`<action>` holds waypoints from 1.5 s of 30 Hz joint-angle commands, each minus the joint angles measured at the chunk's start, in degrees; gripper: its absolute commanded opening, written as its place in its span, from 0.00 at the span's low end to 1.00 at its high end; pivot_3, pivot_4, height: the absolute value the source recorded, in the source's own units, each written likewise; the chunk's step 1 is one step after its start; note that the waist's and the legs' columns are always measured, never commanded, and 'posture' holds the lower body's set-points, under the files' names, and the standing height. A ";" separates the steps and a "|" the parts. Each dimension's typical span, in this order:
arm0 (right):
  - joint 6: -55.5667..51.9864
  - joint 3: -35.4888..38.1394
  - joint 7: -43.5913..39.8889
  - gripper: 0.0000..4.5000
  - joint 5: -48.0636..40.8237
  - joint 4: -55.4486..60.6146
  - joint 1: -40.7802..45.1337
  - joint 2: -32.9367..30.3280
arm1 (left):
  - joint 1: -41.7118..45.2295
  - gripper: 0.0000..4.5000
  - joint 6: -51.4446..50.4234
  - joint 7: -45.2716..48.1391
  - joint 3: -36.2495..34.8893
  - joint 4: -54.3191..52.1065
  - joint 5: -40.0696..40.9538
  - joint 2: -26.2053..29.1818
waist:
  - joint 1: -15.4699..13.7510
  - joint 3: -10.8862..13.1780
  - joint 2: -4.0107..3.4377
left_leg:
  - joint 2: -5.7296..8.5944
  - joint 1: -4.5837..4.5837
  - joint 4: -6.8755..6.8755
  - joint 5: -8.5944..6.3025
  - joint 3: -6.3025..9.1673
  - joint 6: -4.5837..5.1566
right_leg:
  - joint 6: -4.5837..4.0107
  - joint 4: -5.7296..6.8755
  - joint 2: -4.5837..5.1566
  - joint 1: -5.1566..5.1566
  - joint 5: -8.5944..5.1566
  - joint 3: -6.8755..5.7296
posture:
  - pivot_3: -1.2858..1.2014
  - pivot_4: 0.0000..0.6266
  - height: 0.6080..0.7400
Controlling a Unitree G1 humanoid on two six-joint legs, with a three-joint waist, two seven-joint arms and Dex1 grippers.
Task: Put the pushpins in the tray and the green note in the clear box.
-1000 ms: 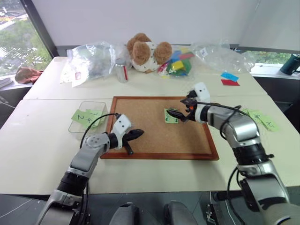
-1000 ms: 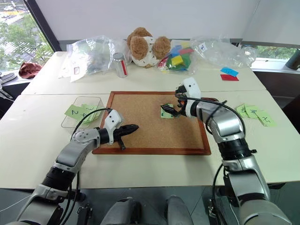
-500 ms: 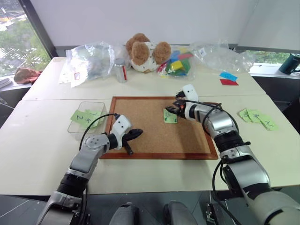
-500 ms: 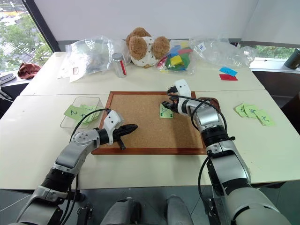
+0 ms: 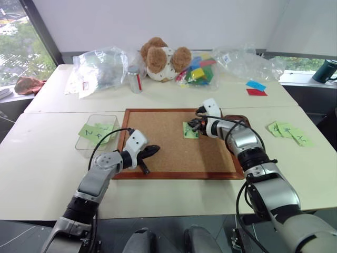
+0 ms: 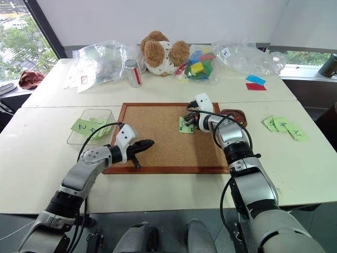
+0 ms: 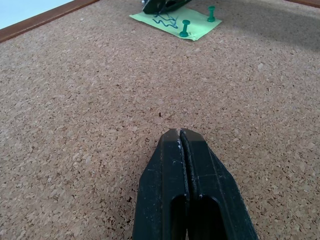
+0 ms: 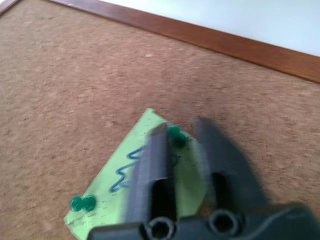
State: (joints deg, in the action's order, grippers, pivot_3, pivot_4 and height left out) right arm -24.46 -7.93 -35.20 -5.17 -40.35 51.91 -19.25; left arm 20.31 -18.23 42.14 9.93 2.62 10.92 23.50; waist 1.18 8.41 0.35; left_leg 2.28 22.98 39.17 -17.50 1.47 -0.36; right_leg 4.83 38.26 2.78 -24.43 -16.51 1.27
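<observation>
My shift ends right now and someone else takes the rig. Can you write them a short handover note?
Left gripper: shut, empty, over the left part of the corkboard.
Right gripper: closing on a green pushpin at one corner of the green note.
The note lies pinned on the corkboard, with two more green pins in it. The tray sits off the board's right edge. The clear box sits off its left edge and holds other green notes.
Done: nothing visible for this note.
Left: pull the pins, drop them in the tray, then move the note to the box.
</observation>
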 commanded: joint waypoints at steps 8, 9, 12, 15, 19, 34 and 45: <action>-4.92 3.66 -1.13 0.01 -1.68 12.31 0.93 -2.90 | -1.73 0.00 -1.73 0.55 1.85 1.76 -2.29 0.87 | -0.08 -0.01 -0.03 | 0.00 0.01 -0.03 0.00 0.00 0.00 | 0.00 0.00 0.00 -0.02 0.00 0.00 | 0.52 0.24 1.00; -6.00 4.07 -1.08 0.01 -1.90 14.18 0.74 -3.31 | -1.77 0.00 -1.77 0.63 1.94 1.81 -2.29 0.87 | -0.11 -0.02 -0.02 | 0.00 0.01 -0.03 0.00 0.00 0.00 | 0.00 0.00 0.00 -0.02 0.00 0.01 | 0.52 0.24 1.00; -8.74 5.55 -0.59 0.01 -2.46 18.69 0.38 -4.31 | -1.82 0.00 -1.89 0.75 2.05 1.90 -2.24 0.83 | -0.08 -0.05 -0.06 | 0.00 -0.01 -0.03 -0.01 0.01 0.01 | 0.00 0.00 0.00 0.00 0.00 0.01 | 0.52 0.24 1.00; -11.65 7.89 0.23 0.01 -3.39 22.39 0.64 -5.93 | -1.73 0.00 -1.92 1.03 2.10 2.20 -2.13 0.80 | -0.11 -0.06 -0.07 | 0.00 -0.02 -0.03 -0.01 0.01 0.01 | 0.00 0.00 0.00 0.00 0.00 0.01 | 0.52 0.24 1.00; -11.39 12.94 3.71 0.01 -3.19 20.30 0.26 -10.17 | -1.31 0.00 -1.72 1.18 2.14 2.71 -2.20 0.64 | -0.36 -0.06 -0.07 | 0.00 -0.01 -0.03 -0.01 0.00 0.01 | 0.00 -0.02 0.01 0.01 0.00 0.01 | 0.52 0.24 1.00; 0.42 15.45 6.06 0.01 -0.86 -8.78 1.67 -14.36 | -0.89 0.00 -1.25 1.31 1.85 3.13 -2.39 0.32 | -0.27 -0.10 -0.15 | 0.00 -0.49 -0.07 -0.22 -0.08 0.38 | 0.00 -0.08 0.02 0.52 0.00 0.08 | 0.52 0.24 1.00; 1.15 15.40 5.40 0.22 -0.27 -12.81 2.65 -14.36 | -1.66 0.00 -1.34 0.96 1.52 2.53 -2.33 0.48 | -0.21 -0.11 -0.16 | -0.02 -0.53 -0.10 -0.22 -0.07 0.38 | 0.00 -0.10 0.02 0.56 0.00 0.08 | 0.52 0.24 1.00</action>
State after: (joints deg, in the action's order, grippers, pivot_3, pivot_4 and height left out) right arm -24.22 6.94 -29.67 -5.33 -53.96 52.84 -32.61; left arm 20.47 -18.17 43.15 10.35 3.61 10.12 23.50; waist 0.97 8.30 0.18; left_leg 2.27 22.44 39.06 -17.72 1.39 0.02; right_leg 4.83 38.16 2.80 -23.87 -16.51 1.35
